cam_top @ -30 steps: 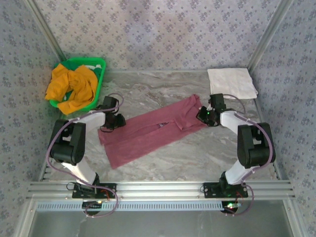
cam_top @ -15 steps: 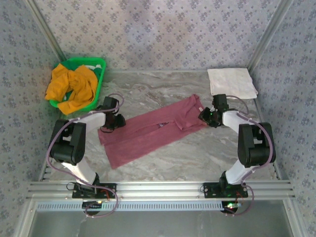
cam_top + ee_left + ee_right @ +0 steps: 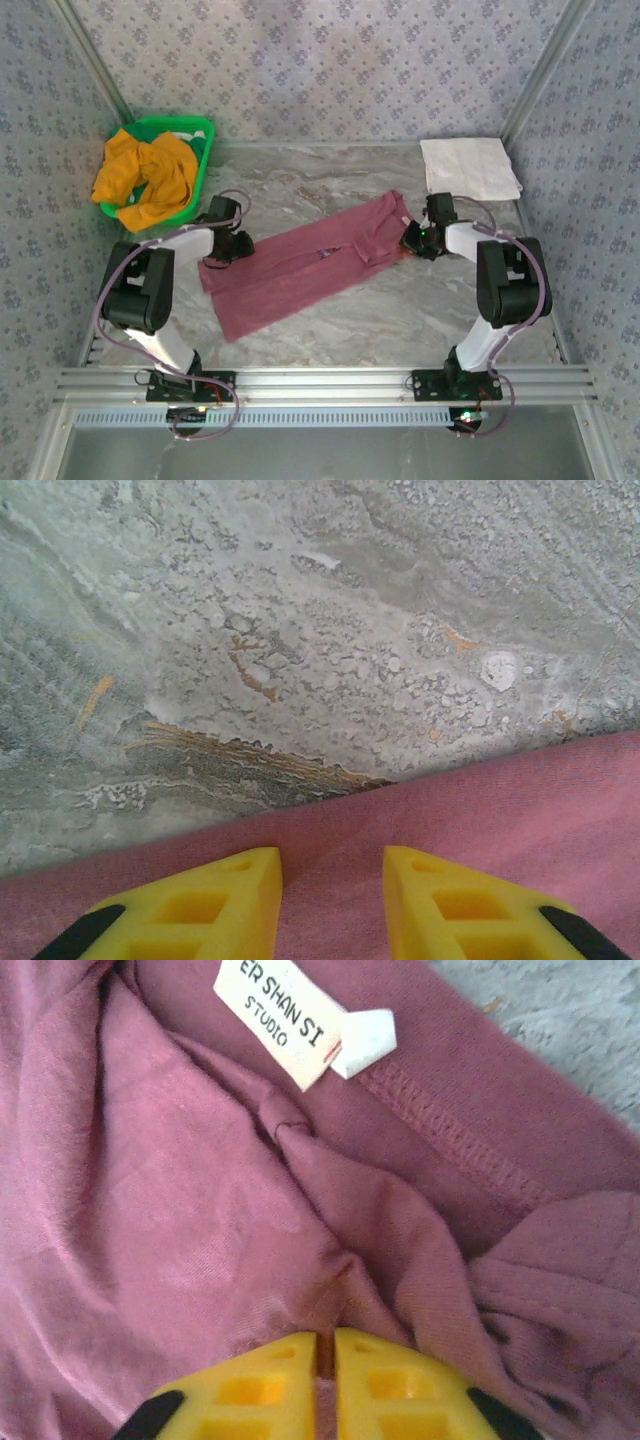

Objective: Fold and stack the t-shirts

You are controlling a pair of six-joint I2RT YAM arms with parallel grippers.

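here, the maroon t-shirt (image 3: 300,268) lies spread on the marble-patterned table (image 3: 430,320). it runs slantwise from the near left up toward the far right, and its cloth is rumpled into folds at the far right end.

the left gripper (image 3: 330,858) sits low at the shirt's far left edge. in the left wrist view its yellow fingers stand apart, with flat maroon cloth showing in the gap between them. the shirt's edge and bare table lie just ahead of the tips. no cloth is pinched between them, and i cannot tell whether the tips press on the shirt.

the right gripper (image 3: 328,1340) is at the shirt's far right end, by the neck. its yellow fingers are drawn almost together, with only a thin slit left. a narrow ridge of maroon cloth runs up out of that slit, so they are clamped on a pinch of the shirt. just beyond it lie the stitched neck seam, a cream label (image 3: 285,1020) that reads "er shan si studio", and a small white tag (image 3: 364,1040) beside it.

the mustard-orange t-shirt (image 3: 145,180) is heaped in the green basket (image 3: 203,128) at the far left corner, spilling over its left rim. a folded white cloth (image 3: 470,168) lies at the far right, just beyond the right gripper and apart from the maroon shirt.
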